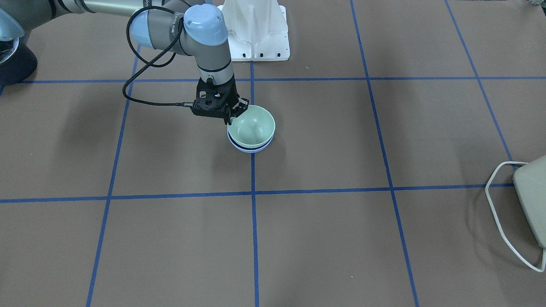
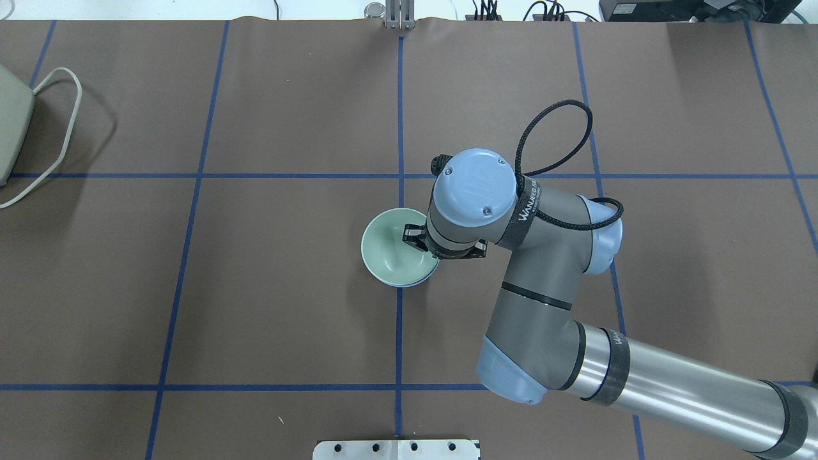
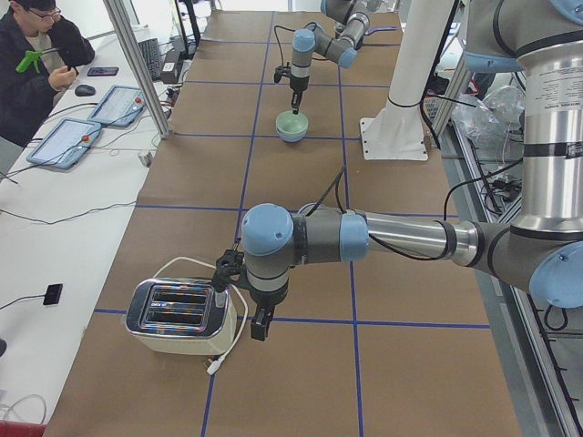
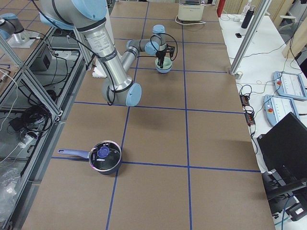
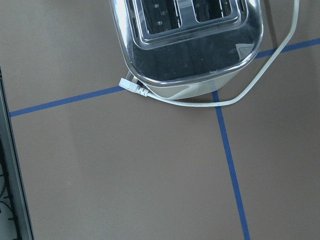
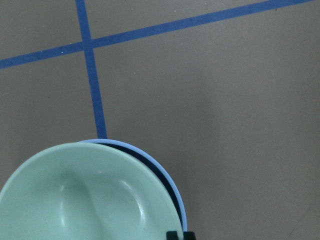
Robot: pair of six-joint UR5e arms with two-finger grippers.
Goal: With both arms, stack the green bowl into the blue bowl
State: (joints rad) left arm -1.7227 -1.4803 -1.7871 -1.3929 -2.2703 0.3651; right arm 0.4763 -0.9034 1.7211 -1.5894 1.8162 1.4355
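The green bowl (image 1: 254,123) sits nested in the blue bowl (image 1: 249,149) near the table's middle, slightly tilted, with a dark gap on one side in the right wrist view (image 6: 85,200). Only the blue bowl's rim (image 6: 107,142) shows under it. My right gripper (image 1: 236,114) points down at the green bowl's rim on my right, with the fingers close together across that rim (image 2: 415,235). My left gripper (image 3: 260,326) hangs high beside the toaster, far from the bowls. It shows only in the exterior left view, so I cannot tell whether its fingers are open or closed.
A chrome toaster (image 5: 190,45) with a white cord stands at the table's left end (image 2: 9,128). A dark pot with a blue-knobbed lid (image 4: 104,158) stands at the right end. The white central stand (image 1: 256,30) is just behind the bowls.
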